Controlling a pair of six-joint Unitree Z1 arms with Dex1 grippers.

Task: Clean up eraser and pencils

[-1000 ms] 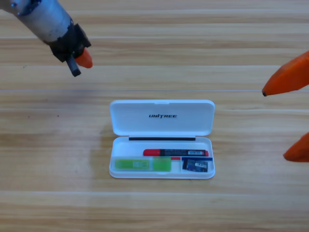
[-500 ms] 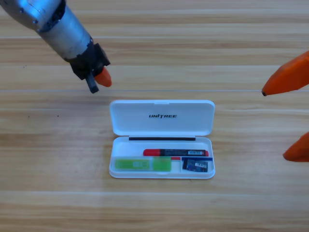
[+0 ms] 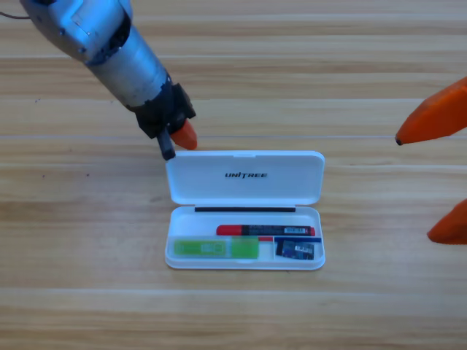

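**Status: contents stowed, lid not yet closed**

High view. A white case (image 3: 244, 211) is seen lying open near the middle of the wooden surface (image 3: 73, 240), its lid (image 3: 244, 177) folded back toward the top of the picture. All task items are found inside the lower tray. The green-and-white pencil (image 3: 216, 249) is laid along the front left of the tray. The red-capped pencil (image 3: 265, 230) is laid behind it, parallel to the long side. The eraser (image 3: 295, 250) is seated in the front right corner, just beside the green pencil's end and in front of the red one.

The left tool (image 3: 177, 138) is positioned at the lid's upper left corner, close to its edge or touching it; contact cannot be confirmed. Whether this tool is wide or narrow cannot be told, since only one orange jaw and a dark part are exposed. The right tool (image 3: 438, 175) is parked at the right edge of the picture, partly cut off, with its two orange jaws held wide apart and nothing between them.

Judged hazards: closing the lid appears to be the remaining step.
- If the lid is pushed from one corner only, the light case may be rotated or slid across the surface instead of being shut.
- If the corner is pressed downward, the tray may be tipped and the items shaken out of place.
- If an item is displaced over the tray rim, full closure may be blocked.
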